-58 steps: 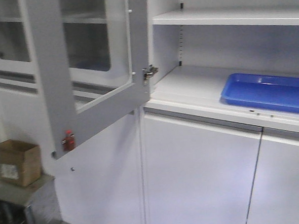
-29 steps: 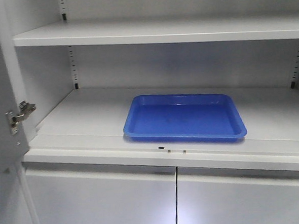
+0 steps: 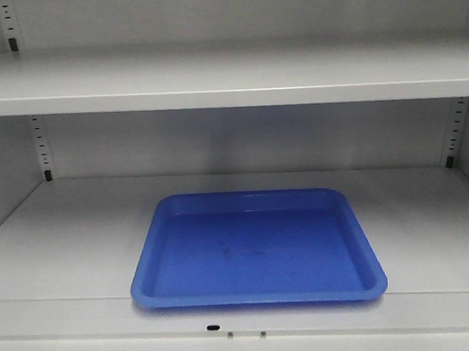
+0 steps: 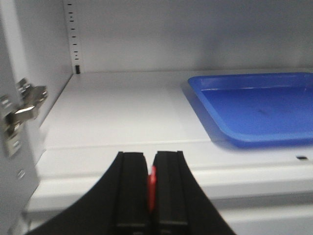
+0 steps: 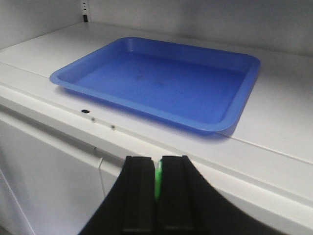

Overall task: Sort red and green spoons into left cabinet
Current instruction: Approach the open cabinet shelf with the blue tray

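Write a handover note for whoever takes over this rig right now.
Left gripper: shut on the red spoon, only a sliver showing.
Right gripper: shut on the green spoon, likewise a sliver.
Cabinet shelf lies ahead of both arms; the blue tray on it holds nothing.
Done: both spoons are in hand.
Left: set both spoons down in the cabinet.

Blue tray: shallow, rectangular, rounded corners, flat on shelf, close to front edge, about midway along. Faint dark smudges on tray floor. Small dark slot in front lip, below tray's front-left corner. Silver hinge at left wall.
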Robot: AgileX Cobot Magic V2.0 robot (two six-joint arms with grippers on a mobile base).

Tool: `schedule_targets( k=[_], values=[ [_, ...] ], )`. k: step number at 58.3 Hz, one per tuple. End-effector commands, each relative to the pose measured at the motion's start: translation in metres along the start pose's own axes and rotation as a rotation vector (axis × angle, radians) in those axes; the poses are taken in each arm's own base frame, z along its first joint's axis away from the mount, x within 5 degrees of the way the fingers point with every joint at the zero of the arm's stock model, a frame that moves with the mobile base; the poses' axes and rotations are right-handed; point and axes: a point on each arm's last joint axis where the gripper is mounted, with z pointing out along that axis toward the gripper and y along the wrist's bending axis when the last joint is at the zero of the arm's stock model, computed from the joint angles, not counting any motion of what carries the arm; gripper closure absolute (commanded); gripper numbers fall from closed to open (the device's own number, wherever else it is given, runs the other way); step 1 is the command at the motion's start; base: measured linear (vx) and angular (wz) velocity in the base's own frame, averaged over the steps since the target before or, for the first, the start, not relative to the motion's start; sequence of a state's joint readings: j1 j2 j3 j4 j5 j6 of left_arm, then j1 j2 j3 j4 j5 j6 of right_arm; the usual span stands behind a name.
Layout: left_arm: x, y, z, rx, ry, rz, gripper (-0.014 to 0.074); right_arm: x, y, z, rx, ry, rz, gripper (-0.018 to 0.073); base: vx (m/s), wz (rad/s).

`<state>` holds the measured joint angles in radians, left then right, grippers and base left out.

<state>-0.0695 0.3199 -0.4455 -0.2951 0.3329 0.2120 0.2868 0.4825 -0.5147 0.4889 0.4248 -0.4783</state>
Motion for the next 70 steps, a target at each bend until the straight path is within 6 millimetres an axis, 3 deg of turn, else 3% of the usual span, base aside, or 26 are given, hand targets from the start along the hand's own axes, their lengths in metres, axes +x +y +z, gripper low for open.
schedule_targets(
  k=[1,32,70],
  values=[
    [-0.0159,0.0007,-0.0014,-0.013,-0.103,-0.015,0.06,-0.0155,-0.0026,-0.0023,0.031,-0.087,0.001,0.0563,0.33,-0.16],
    [-0.0159,0.0007,-0.0014,-0.013,-0.103,-0.015,0.06,-0.0155,-0.0026,-0.0023,0.031,-0.087,0.001,0.0563,0.25,-0.11],
    [-0.0159,0.0007,-0.0014,-0.013,-0.103,-0.015,0.06,-0.0167,-0.0034,-0.0024,0.041,-0.101,-0.031,0.0563,0.04,0.0]
  ],
)
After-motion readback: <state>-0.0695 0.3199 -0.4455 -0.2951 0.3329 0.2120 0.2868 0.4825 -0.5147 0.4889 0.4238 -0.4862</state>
